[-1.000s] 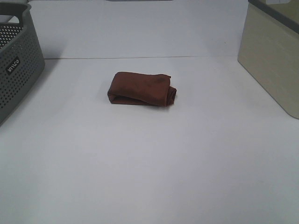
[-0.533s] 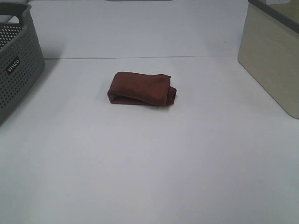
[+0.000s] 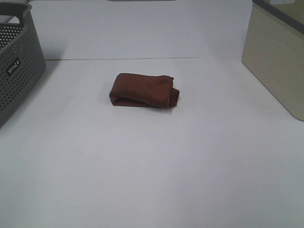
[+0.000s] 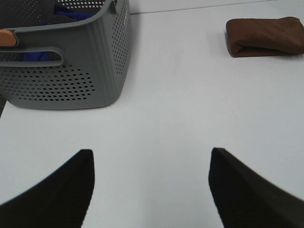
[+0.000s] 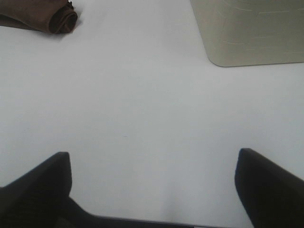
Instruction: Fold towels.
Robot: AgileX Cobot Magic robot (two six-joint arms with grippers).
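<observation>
Maroon towel (image 3: 144,90) lies folded compactly on table.

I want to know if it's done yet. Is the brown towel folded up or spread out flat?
Folded. The towel lies as a small thick bundle with layers showing along its front, and one end looks rolled.

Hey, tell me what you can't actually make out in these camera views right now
- Towel: its tag and inner layers are hidden by its own folds in the exterior high view; the frame edge cuts it off in both wrist views.
- Grey basket: its contents, something blue and an orange-brown piece, are mostly hidden by its wall in the left wrist view.
- Beige bin: cut off by the frame edge, inside unseen.
- Both grippers: absent from the exterior high view.
</observation>
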